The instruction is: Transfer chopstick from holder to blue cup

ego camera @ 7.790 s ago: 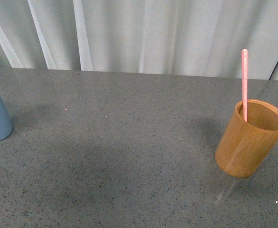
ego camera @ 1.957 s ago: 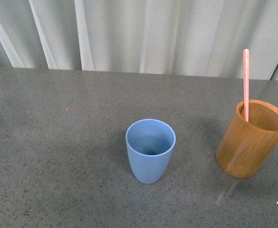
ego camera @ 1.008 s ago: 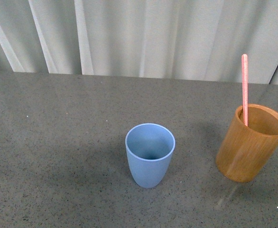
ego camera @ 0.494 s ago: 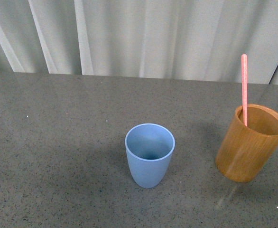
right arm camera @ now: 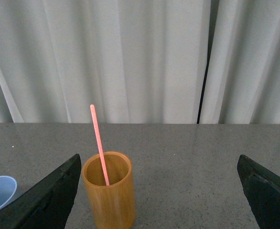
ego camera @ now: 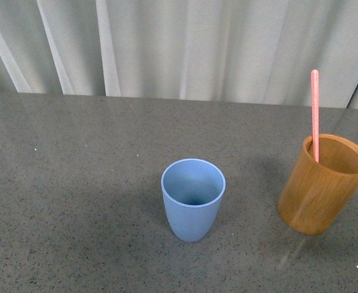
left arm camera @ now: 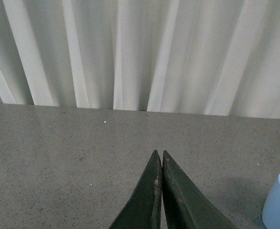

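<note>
chopstick point(ego camera: 315, 116) unmoved, upright in holder point(ego camera: 316, 195) near table point(ego camera: 75, 183) right edge | blue cup point(ego camera: 192, 204) stays mid-table, apart from holder | left gripper point(left arm camera: 159, 155) closed, empty | right gripper point(right arm camera: 158, 157) wide open, empty

The left gripper point(left arm camera: 159, 152) has two long fingers point(left arm camera: 147, 200), matte charcoal to black. Each is a flat blade, broad at the root and narrowing to a sharp tip. Their inner edges are straight and the outer ones slant. A few pale flecks sit along one inner edge, possibly scuffs, though the view is too dim to be sure. The right gripper point(right arm camera: 158, 156) shows only two black wedges of the same make, with flat, faintly grainy faces, a thin paler line along the upper edge and blunt-cut corners at the tips.
</note>
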